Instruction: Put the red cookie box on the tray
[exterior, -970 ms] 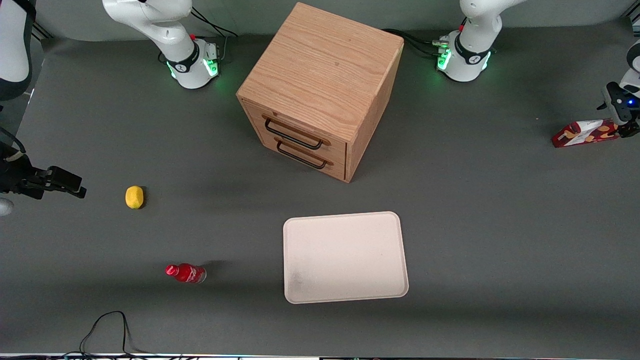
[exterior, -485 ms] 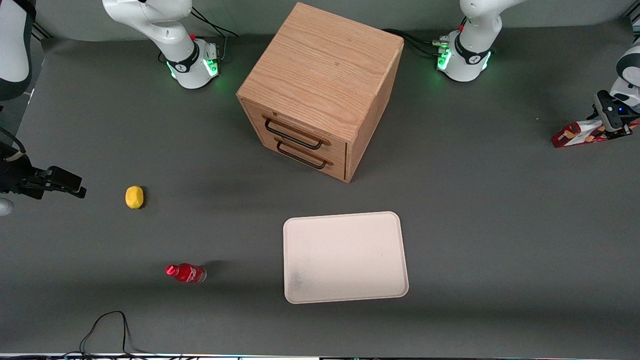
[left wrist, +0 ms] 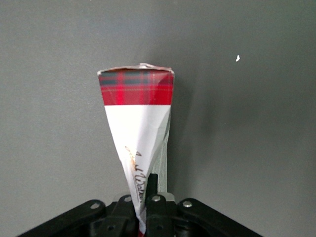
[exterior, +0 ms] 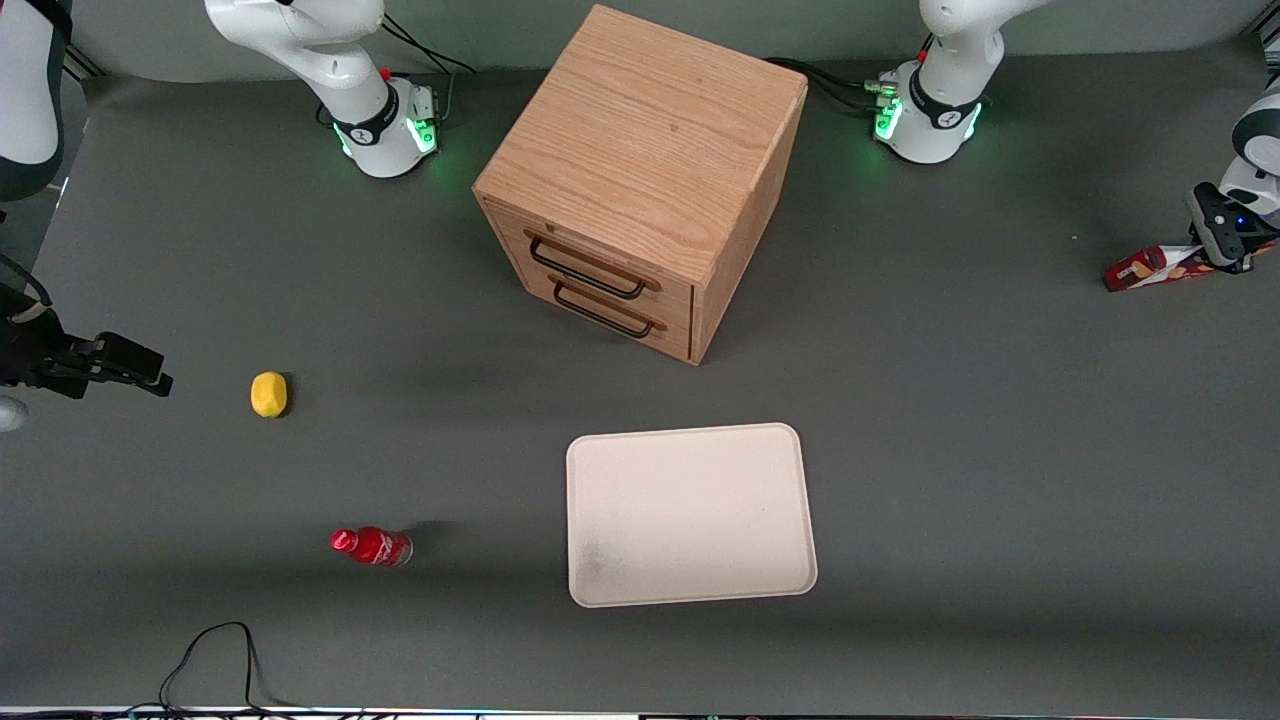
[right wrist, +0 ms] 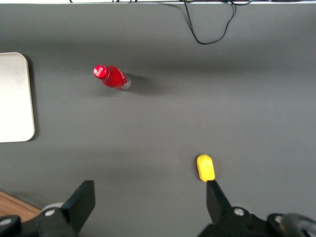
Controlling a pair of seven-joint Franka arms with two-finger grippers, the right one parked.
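Dark red tartan caps the end of the red cookie box (left wrist: 137,106), and my wrist view shows its middle pinched between the fingers of the gripper (exterior: 1225,255), clenched on the thin carton so that it bows a little at the clamp. From the front the red cookie box (exterior: 1150,270) sits at the working arm's end of the table, well apart from the tray (exterior: 690,515), standing on a narrow edge rather than lying flat. Its long axis runs roughly level, pointing from the gripper toward the middle of the table. I judge the grasp is made and the lift is next: I need to raise it clear, carry it nearer the front camera, and lay it flat inside the rim.
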